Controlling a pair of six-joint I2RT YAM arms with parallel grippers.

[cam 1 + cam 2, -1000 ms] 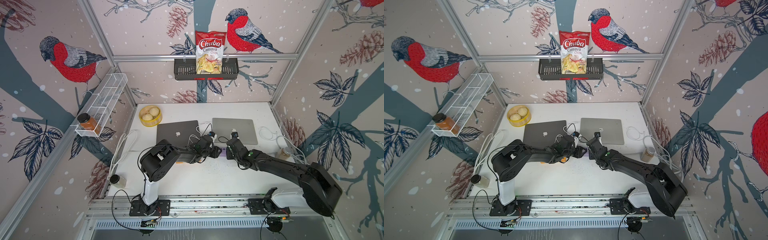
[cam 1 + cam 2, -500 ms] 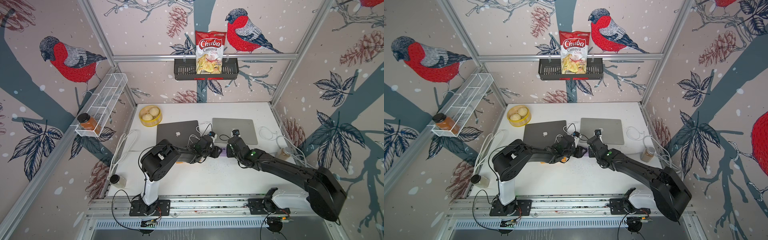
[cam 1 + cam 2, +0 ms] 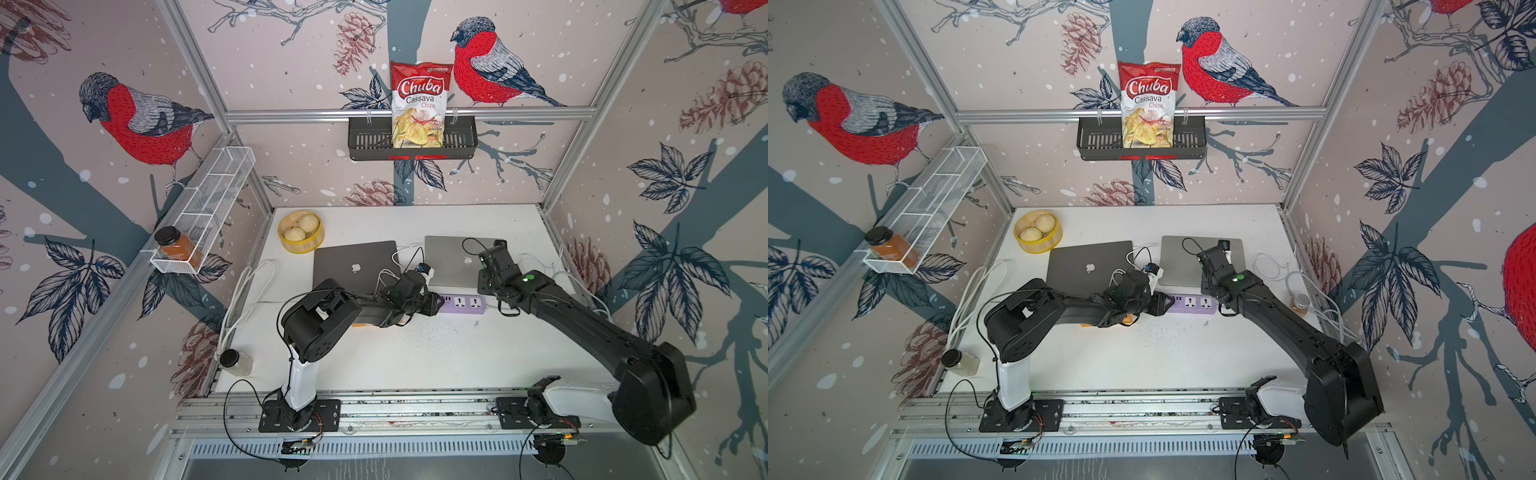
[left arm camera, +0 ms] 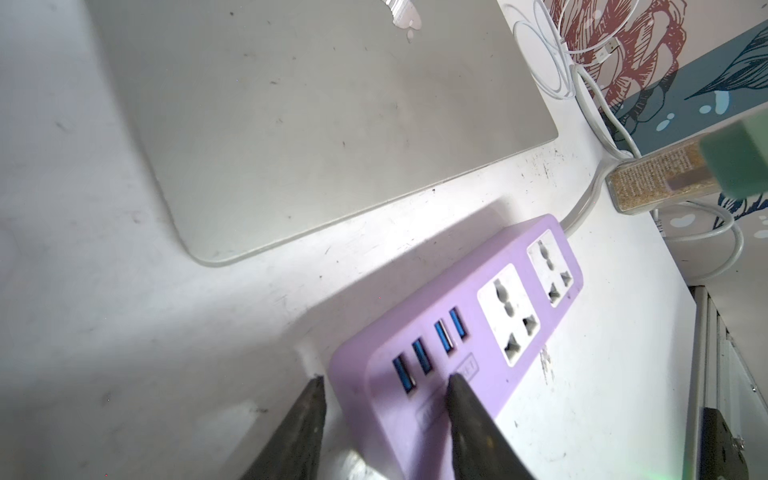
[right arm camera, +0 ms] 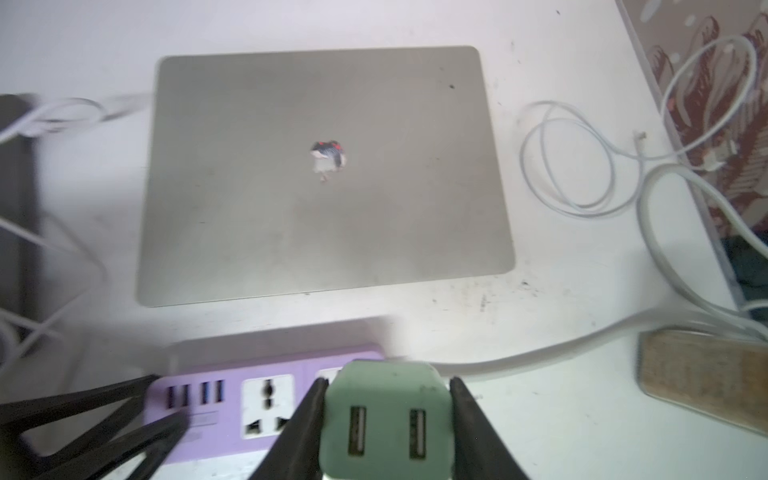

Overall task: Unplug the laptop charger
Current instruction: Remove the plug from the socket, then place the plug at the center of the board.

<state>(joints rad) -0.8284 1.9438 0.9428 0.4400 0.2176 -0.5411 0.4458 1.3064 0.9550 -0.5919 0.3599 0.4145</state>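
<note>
My right gripper (image 5: 384,432) is clamped on the green charger (image 5: 384,419), clear of the power strip (image 4: 457,345). Left gripper (image 4: 384,415) straddles the strip's end w/ jaws part-open, pinning it. Best lift straight up, no twisting.

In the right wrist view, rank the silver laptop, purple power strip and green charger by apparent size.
1. silver laptop, by far the largest.
2. purple power strip, partly hidden.
3. green charger, held in the right gripper; it sits nearest the camera, so strip versus charger is unsure.

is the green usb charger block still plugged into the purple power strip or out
Out: the green charger block sits clamped in the right gripper, and both sockets on the purple power strip are empty.
</note>
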